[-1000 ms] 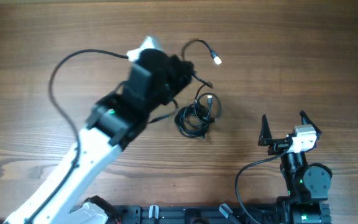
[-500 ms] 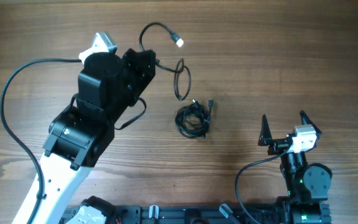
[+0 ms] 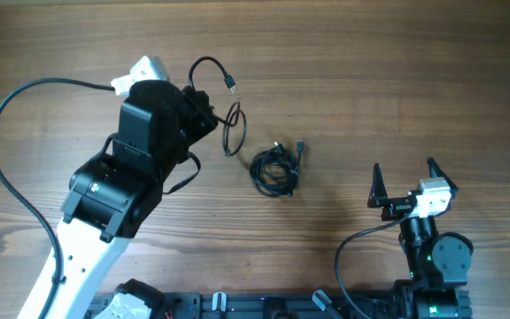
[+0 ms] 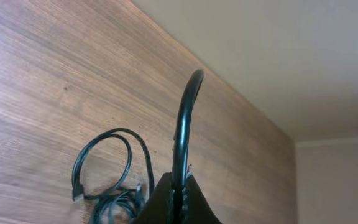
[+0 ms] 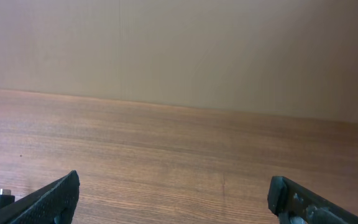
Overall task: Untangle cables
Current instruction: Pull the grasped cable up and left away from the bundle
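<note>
Our left claw has swung further left since the earlier frame, dragging one thin black cable away from the bundle. Nearest us, the right claw hangs wide open over the brown wooden desk. Mid-desk lies the small coiled knot of black cables. Beyond it, the left claw pinches its cable tight, the plug end farthest out.

- Bare worktop lies open between the right fingers and the coiled cables.
- The left arm and a cord loop stand at the coil's far left.
</note>
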